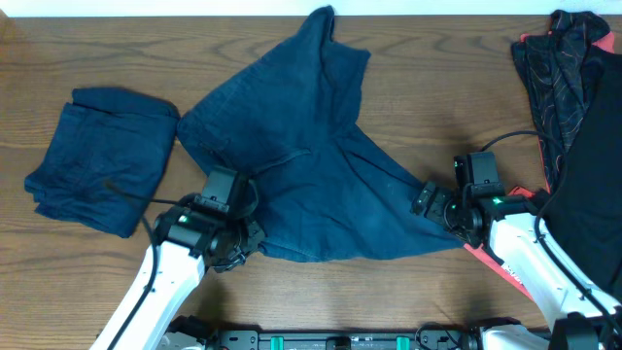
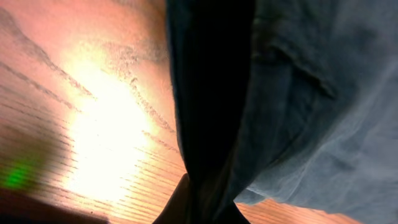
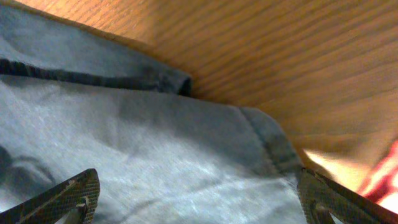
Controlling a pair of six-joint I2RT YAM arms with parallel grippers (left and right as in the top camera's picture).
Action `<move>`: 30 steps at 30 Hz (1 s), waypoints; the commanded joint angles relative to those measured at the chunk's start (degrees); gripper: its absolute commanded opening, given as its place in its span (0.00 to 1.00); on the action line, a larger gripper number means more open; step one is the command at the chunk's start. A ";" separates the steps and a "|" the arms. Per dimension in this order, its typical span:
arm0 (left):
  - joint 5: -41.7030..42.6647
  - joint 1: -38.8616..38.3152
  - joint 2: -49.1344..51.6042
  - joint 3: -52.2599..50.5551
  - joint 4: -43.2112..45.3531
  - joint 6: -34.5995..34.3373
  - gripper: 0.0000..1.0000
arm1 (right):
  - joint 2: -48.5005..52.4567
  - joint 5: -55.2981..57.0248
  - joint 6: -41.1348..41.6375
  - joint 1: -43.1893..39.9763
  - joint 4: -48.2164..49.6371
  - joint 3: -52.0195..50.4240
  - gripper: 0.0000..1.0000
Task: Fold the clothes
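Observation:
A dark blue garment lies spread and crumpled across the middle of the wooden table. My left gripper sits at its lower left edge. In the left wrist view the cloth is bunched into a dark fold that runs down into the jaws, so the gripper is shut on it. My right gripper is at the garment's lower right corner. In the right wrist view its fingers are wide apart with the hemmed corner of the cloth lying between them.
A folded dark blue garment lies at the left. A pile of black, red-patterned clothes fills the right edge, and a red piece of it shows by the right fingers. Bare wood lies left of the left gripper.

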 commanded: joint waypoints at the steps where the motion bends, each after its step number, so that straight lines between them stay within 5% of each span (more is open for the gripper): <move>1: -2.40 0.31 -2.21 -0.44 -0.96 0.98 0.06 | 1.86 -4.48 4.44 -0.48 0.20 -0.37 0.99; 23: -3.74 0.31 -2.47 -0.44 -2.93 2.95 0.06 | 2.38 -10.27 9.55 -6.03 -7.50 -4.83 0.99; 30: -3.93 0.31 -2.47 -0.44 -3.08 2.93 0.06 | 0.70 -20.52 4.33 -8.98 -10.10 -4.90 0.99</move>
